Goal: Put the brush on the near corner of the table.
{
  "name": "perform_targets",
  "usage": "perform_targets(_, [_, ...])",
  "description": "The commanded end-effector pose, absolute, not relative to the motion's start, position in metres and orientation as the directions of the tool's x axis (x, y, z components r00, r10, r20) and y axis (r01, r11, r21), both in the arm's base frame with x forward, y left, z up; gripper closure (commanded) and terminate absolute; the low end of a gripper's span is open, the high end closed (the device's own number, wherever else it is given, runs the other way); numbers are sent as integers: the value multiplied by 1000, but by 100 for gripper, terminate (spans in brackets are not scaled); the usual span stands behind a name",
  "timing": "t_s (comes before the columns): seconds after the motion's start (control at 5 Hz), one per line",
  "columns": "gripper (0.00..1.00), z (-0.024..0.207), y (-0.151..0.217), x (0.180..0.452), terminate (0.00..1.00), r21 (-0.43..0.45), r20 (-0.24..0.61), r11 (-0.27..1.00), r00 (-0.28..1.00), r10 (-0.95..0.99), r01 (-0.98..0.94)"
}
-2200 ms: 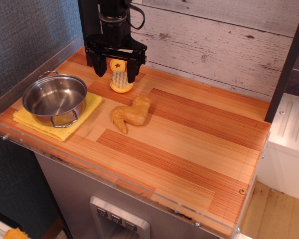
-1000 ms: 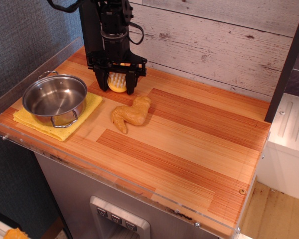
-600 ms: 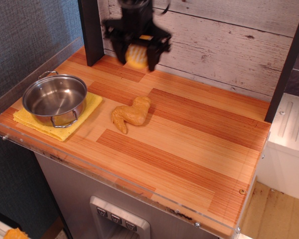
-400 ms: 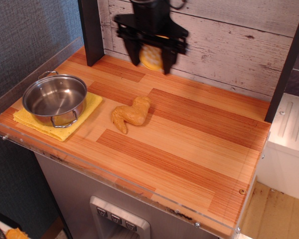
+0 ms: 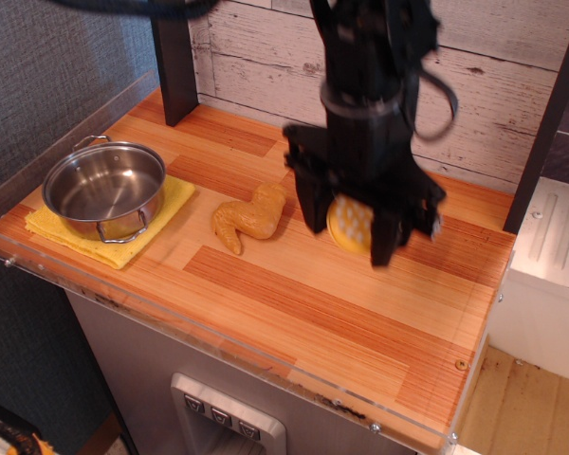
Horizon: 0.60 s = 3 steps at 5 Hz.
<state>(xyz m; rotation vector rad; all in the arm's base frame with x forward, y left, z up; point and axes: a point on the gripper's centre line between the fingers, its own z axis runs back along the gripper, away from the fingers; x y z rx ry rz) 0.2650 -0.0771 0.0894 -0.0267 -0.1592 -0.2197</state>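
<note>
My gripper (image 5: 352, 229) is shut on the yellow brush (image 5: 350, 224), whose round head with pale bristles shows between the two black fingers. The handle is hidden by the gripper body. I hold it in the air above the middle right of the wooden table (image 5: 294, 313), to the right of the chicken-wing toy. The arm is blurred with motion. The near right corner of the table (image 5: 446, 431) lies below and to the right of the gripper.
A tan chicken-wing toy (image 5: 249, 217) lies mid-table. A steel pot (image 5: 104, 188) stands on a yellow cloth (image 5: 114, 242) at the left. A clear acrylic rim (image 5: 218, 346) edges the table. A white plank wall (image 5: 266, 66) stands behind.
The gripper closed on the brush at the back left, lifted it, and has carried it right and toward the front, now above the table's middle right.
</note>
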Motion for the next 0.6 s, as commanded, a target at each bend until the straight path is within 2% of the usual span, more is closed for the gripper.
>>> perform_targets(0.0, [100, 60, -105, 253, 0, 5, 104, 957, 951, -290, 291])
perform_targets(0.4, [100, 16, -98, 257, 0, 15, -1, 963, 963, -268, 268])
